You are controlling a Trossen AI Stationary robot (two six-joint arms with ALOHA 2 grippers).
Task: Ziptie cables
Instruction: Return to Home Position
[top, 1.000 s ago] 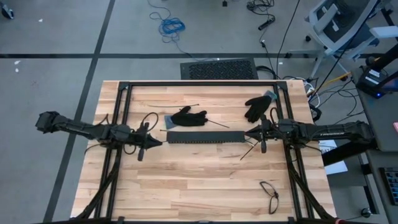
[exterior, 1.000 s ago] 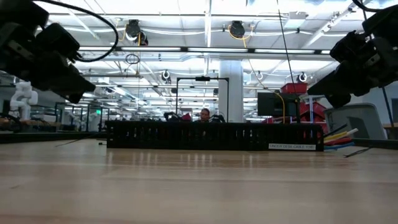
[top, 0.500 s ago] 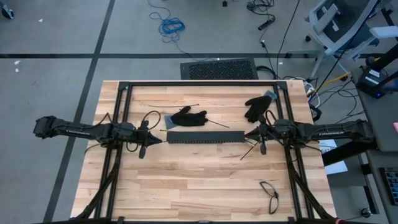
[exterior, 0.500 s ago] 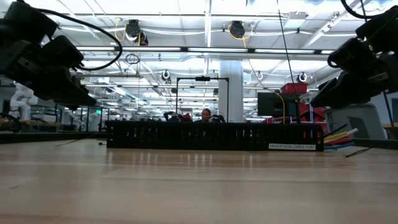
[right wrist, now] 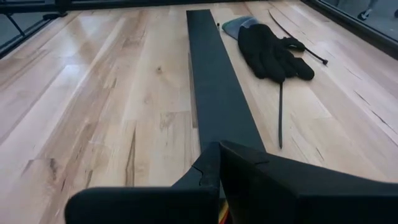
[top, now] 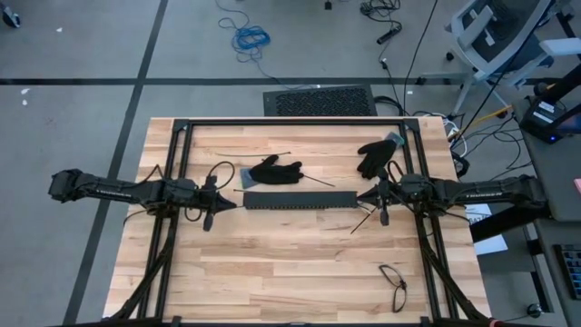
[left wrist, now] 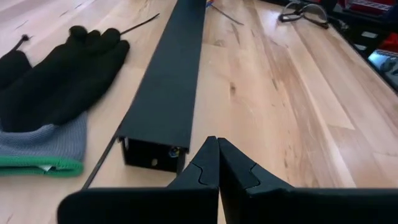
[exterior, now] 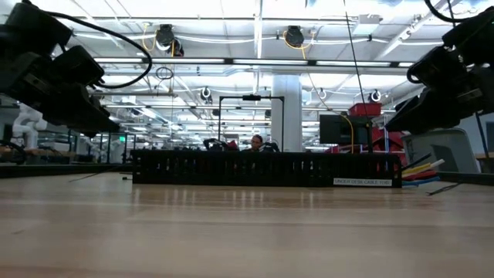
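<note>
Both sets of jaws are pinched shut on nothing, left gripper [top: 231,206] hovering off one end of the closed black duct [top: 300,200], right gripper [top: 362,193] off the other, cables [exterior: 423,167] just peeking out there.

The table [top: 300,263] under both claws is pale butcher-block wood. Its narrow staves are glued side by side and sanded smooth, with grain and knots showing under a soft satin sheen. Between the tips of the left gripper [left wrist: 216,144] and the right gripper [right wrist: 219,146] lies the cable duct [top: 300,200]. It is black plastic, matt on its flat lid, with slotted side walls. Just beside the duct, ahead of the left claw, a glove [left wrist: 62,81] is dull black knitted cloth with a grey cuff hemmed in green. A zip tie [right wrist: 280,115] ahead of the right claw is thin black plastic. Both claws' fingers [left wrist: 239,174] look like dark, matt plastic.
</note>
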